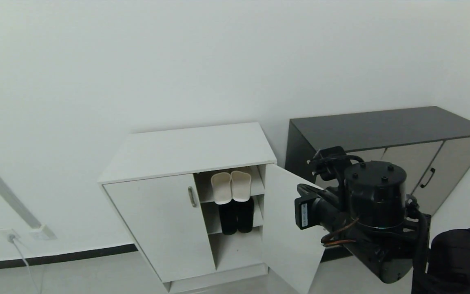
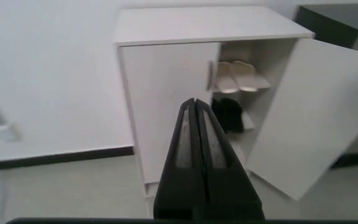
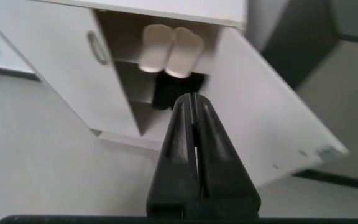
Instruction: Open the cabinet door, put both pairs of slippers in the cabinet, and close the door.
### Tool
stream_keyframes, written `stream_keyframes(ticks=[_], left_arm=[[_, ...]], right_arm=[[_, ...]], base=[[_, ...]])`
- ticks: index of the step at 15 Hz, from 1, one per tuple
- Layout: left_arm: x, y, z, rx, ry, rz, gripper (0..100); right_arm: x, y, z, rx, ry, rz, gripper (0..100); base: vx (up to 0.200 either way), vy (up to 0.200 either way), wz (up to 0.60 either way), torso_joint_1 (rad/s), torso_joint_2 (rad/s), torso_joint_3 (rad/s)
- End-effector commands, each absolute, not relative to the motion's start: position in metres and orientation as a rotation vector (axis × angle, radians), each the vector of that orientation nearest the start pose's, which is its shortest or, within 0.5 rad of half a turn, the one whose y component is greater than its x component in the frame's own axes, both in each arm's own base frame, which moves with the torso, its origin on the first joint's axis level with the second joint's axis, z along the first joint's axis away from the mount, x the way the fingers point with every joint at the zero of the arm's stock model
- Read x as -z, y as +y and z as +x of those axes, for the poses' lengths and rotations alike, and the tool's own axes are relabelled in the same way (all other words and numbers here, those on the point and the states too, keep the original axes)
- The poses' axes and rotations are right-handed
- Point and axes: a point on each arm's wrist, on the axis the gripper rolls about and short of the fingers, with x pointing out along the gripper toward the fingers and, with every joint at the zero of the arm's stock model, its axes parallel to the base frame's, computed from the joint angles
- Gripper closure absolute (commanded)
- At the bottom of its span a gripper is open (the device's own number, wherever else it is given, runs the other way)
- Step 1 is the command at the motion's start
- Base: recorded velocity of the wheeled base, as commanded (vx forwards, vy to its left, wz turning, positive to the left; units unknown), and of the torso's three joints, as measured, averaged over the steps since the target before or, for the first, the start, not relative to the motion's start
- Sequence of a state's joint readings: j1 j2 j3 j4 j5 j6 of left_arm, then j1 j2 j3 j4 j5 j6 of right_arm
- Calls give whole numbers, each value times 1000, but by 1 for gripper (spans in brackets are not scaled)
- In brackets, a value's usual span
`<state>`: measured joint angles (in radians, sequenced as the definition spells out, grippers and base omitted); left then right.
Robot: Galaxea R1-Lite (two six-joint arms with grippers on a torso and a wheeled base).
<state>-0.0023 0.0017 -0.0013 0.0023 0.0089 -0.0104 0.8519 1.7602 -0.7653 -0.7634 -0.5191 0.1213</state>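
The white cabinet (image 1: 186, 151) stands against the wall with its right door (image 1: 288, 220) swung open and its left door (image 1: 157, 220) closed. A white pair of slippers (image 1: 231, 185) lies on the upper shelf, toes pointing out. A black pair of slippers (image 1: 237, 216) sits on the shelf below. My right arm (image 1: 365, 204) hangs just right of the open door. The right gripper (image 3: 194, 98) is shut and empty, facing the white slippers (image 3: 169, 50) and the door (image 3: 260, 124). My left gripper (image 2: 195, 102) is shut on nothing, some way in front of the cabinet's closed door (image 2: 166, 106).
A dark grey cabinet (image 1: 382, 130) with handled doors stands to the right of the white one. A wall socket with a cable (image 1: 8, 234) is low on the left. Bare floor (image 1: 76, 277) lies before the cabinet.
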Motion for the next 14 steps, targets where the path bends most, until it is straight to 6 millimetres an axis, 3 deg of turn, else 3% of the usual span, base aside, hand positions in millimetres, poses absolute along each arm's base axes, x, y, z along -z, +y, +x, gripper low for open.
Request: stream_keyframes(ticks=[1, 6, 8, 12, 14], left_arm=[[-76, 0, -23, -8, 1, -11, 100], [-76, 0, -23, -8, 1, -11, 100], [-76, 0, -23, -8, 3, -11, 100], [-76, 0, -23, -8, 1, -11, 100], [-76, 0, -23, -8, 1, -11, 100]], right_arm=[[-167, 226, 216, -311, 197, -25, 100], [-166, 221, 221, -290, 193, -43, 100], [-167, 219, 226, -276, 191, -39, 100], [-165, 210, 243, -236, 198, -35, 100], [-158, 199, 262, -212, 220, -34, 100]], base=[[0, 0, 0, 0, 0, 0], [0, 0, 0, 0, 0, 0], [-200, 0, 0, 5, 5, 2], [-50, 0, 0, 2, 1, -1], [0, 0, 0, 0, 0, 0]])
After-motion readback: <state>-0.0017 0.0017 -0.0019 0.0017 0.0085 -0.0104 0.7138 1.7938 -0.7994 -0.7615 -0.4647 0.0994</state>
